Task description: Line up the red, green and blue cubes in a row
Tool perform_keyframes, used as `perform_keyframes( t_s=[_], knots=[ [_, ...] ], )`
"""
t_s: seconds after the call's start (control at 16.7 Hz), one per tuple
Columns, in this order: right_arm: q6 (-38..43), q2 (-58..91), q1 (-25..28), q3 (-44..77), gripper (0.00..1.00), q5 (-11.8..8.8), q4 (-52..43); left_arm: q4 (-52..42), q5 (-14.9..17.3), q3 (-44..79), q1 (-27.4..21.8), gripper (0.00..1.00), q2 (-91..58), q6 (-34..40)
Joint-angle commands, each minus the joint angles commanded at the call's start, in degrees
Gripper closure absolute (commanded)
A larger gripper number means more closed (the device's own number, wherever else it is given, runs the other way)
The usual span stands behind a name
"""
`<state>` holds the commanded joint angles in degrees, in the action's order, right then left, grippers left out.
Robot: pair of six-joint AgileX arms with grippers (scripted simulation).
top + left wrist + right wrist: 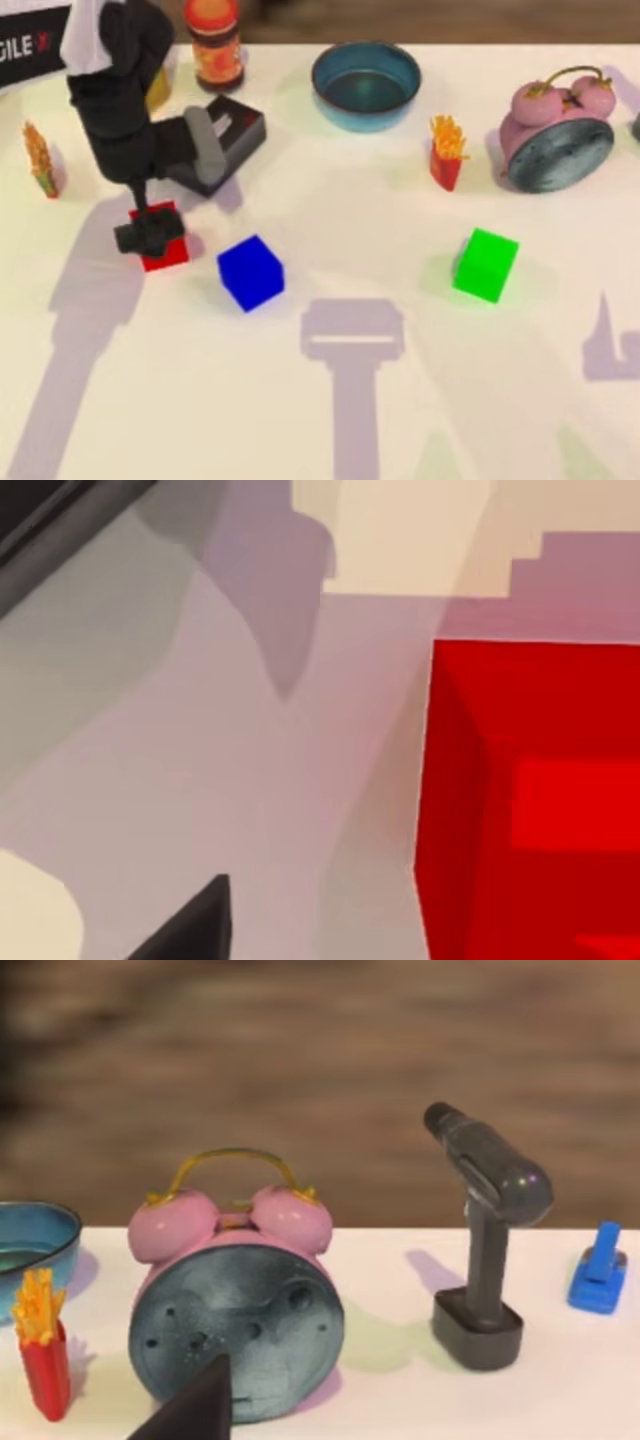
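Hanging directly over the red cube (166, 247) at the table's (330, 420) left side, the left gripper (148, 234) covers most of the cube's top from above; whether its fingers are closed on the cube cannot be told. The left wrist view shows the red cube (530, 800) close up, with one dark fingertip (190, 930) beside it, apart from its face. The blue cube (250, 272) sits just right of the red one, apart from it. The green cube (486, 264) lies well to the right. Behind the left arm are a black box (235, 135) and a jar (214, 45). The right gripper is out of the top view; its wrist camera faces a pink alarm clock (235, 1315).
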<state>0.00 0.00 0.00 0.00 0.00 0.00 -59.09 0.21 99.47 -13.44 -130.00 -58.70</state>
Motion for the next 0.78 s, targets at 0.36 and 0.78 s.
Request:
perform_keyframes(
  t_s=[0.36,0.78],
  knots=[
    [0.0,0.0,0.0,0.0,0.0,0.0,0.0,7.53,0.03,-5.0,-0.03,0.0,-2.91,-0.07],
    [0.0,0.0,0.0,0.0,0.0,0.0,0.0,7.53,0.03,-5.0,-0.03,0.38,-2.91,-0.07]
  ],
)
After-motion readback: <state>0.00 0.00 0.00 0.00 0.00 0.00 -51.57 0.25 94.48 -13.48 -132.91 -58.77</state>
